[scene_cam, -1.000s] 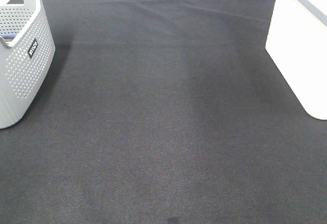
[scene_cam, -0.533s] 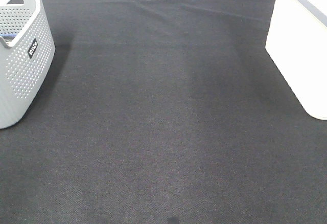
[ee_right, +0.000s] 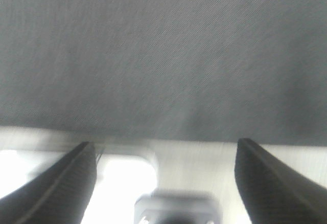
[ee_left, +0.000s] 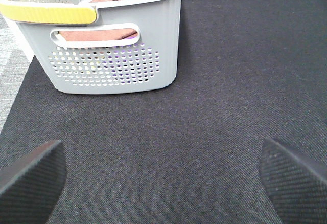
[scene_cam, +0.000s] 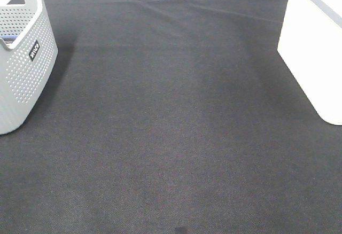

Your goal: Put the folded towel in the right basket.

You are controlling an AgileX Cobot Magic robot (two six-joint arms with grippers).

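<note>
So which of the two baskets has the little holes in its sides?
The grey basket at the left edge of the high view; its walls are perforated, while the white basket on the right has plain, smooth sides.

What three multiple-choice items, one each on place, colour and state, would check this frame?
1. Where does the grey perforated basket stand in the exterior high view?
A. left edge
B. centre
C. far right

2. What colour is the basket's handle in the left wrist view?
A. red
B. yellow
C. green

3. How is the left gripper?
A. shut on a towel
B. open, empty
C. shut, empty

Answers: 1 A, it sits at the mat's left edge. 2 B, the rim grip is yellow. 3 B, its fingers stand wide apart over bare mat.
</note>
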